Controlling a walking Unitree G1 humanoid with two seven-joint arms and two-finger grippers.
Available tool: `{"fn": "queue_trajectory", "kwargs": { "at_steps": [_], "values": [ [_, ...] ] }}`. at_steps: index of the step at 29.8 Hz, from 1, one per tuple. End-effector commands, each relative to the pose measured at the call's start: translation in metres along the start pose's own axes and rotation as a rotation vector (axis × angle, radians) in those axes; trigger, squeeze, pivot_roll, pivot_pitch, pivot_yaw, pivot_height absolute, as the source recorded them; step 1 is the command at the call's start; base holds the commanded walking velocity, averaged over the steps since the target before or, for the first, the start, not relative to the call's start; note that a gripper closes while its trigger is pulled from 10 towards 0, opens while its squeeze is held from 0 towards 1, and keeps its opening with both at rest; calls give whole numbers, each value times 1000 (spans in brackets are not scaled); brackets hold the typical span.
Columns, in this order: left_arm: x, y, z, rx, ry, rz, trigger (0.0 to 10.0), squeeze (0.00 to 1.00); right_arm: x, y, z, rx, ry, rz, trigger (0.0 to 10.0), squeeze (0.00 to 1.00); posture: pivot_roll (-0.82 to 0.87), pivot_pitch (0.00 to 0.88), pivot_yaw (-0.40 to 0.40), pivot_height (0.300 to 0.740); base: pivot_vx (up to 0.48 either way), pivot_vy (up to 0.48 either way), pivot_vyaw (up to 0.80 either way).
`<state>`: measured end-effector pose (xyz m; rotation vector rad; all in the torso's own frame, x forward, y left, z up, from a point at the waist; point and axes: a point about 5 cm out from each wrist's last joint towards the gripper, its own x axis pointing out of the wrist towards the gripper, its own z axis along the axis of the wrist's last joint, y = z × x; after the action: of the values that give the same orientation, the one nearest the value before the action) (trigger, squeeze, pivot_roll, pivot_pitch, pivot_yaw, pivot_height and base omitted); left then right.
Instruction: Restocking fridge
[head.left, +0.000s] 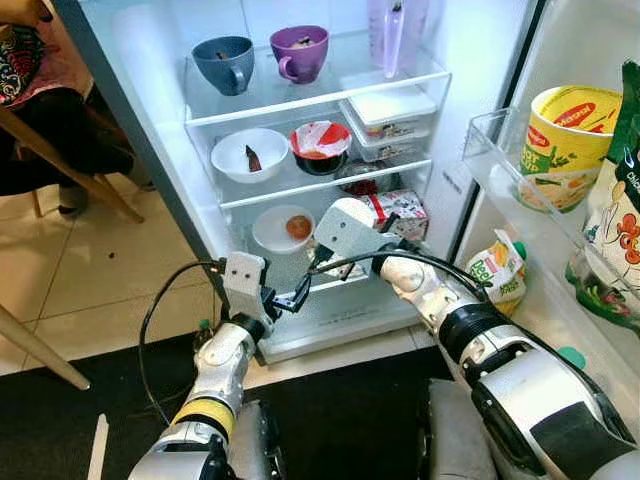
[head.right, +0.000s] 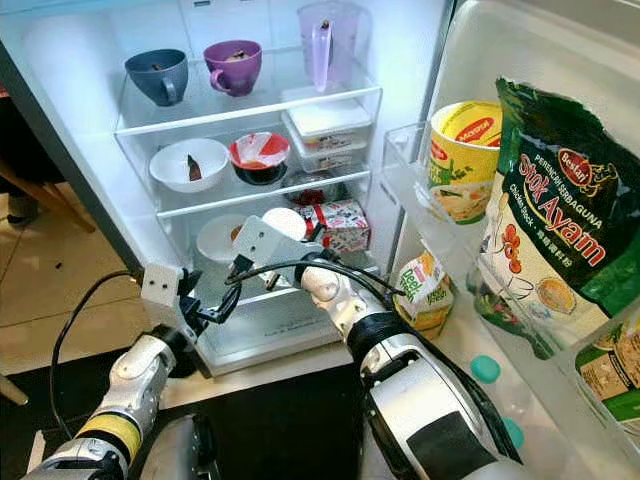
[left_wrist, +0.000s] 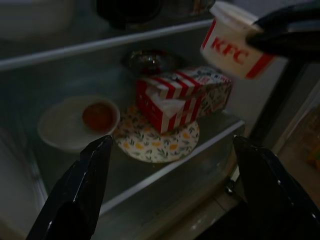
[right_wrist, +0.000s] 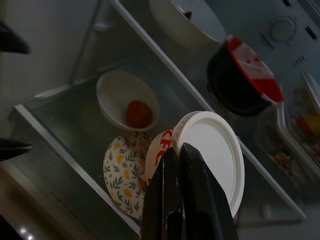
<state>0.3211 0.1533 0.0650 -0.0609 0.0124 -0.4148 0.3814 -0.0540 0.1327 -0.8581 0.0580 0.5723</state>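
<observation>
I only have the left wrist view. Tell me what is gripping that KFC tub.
Observer: The right gripper. Its fingers are shut on the lidded rim of the KFC tub.
Operator: Report what is already in the fridge door.
Observer: A yellow tub stands in the upper door rack, with a green stock bag beside it.

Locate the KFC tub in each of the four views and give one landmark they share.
Left eye view: the KFC tub sits mid-frame, before the lower shelf, held by the right gripper.
Right eye view: centre, white lid showing.
Left wrist view: upper right corner.
Right wrist view: centre, behind the black fingers.
Shared landmark: white bowl holding a round orange item.
</observation>
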Motion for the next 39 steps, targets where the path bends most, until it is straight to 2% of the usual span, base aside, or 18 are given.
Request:
{"fn": "queue_trajectory", "kwargs": {
  "at_steps": [1, 2, 7, 13, 14, 16, 20, 22, 28, 30, 33, 35, 37, 39],
  "values": [
    [0, 2, 2, 12, -4, 5, 10000, 0, 2, -1, 13, -67, -48, 23, 10000, 0, -37, 53, 49, 487, 0, 0, 0],
    [0, 2, 2, 13, -5, 5, 10000, 0, 3, -2, 14, -80, -51, 24, 10000, 0, -37, 53, 49, 487, 0, 0, 0],
    [1, 2, 8, 22, -32, 15, 10000, 0, 4, -28, 37, -252, -116, 5, 10000, 0, -35, 79, 45, 487, 0, 0, 0],
    [3, 4, 17, 34, -70, 17, 10000, 0, 3, -42, 47, -296, -133, -23, 10000, 0, -27, 98, 40, 487, 0, 0, 0],
    [5, 6, 25, 47, -100, 24, 10000, 0, 3, -50, 55, -315, -150, -35, 10000, 0, -25, 116, 37, 487, 0, 0, 0],
    [5, 6, 25, 47, -100, 24, 10000, 0, 3, -50, 55, -315, -150, -35, 10000, 0, -25, 116, 37, 487, 0, 0, 0],
    [7, 8, 39, 67, -149, 32, 10000, 0, 3, -63, 68, -351, -165, -49, 10000, 0, -23, 134, 33, 487, 0, 0, 0],
    [13, 6, 51, 80, -189, 32, 10000, 0, 2, -69, 72, -366, -165, -55, 10000, 0, -15, 164, 31, 487, 0, 0, 0],
    [21, 0, 75, 112, -257, 12, 10000, 0, -1, -86, 82, -376, -169, -92, 10000, 0, -13, 195, 30, 487, 0, 0, 0],
    [21, 0, 75, 112, -257, 12, 10000, 0, -1, -86, 82, -376, -169, -92, 10000, 0, -13, 195, 30, 487, 0, 0, 0],
    [25, 0, 89, 114, -299, 16, 10000, 0, -2, -96, 89, -370, -176, -117, 10000, 0, -3, 232, 25, 487, 0, 0, 0],
    [25, 0, 89, 114, -299, 16, 10000, 0, -2, -96, 89, -370, -176, -117, 10000, 0, -3, 232, 25, 487, 0, 0, 0],
    [27, -2, 103, 122, -334, 14, 10000, 0, -5, -105, 96, -368, -183, -140, 10000, 0, 1, 250, 23, 487, 0, 0, 0],
    [27, -3, 107, 125, -342, 13, 10000, 0, -6, -109, 99, -369, -186, -147, 10000, 0, 0, 258, 24, 487, 0, 0, 0]
  ]
}}
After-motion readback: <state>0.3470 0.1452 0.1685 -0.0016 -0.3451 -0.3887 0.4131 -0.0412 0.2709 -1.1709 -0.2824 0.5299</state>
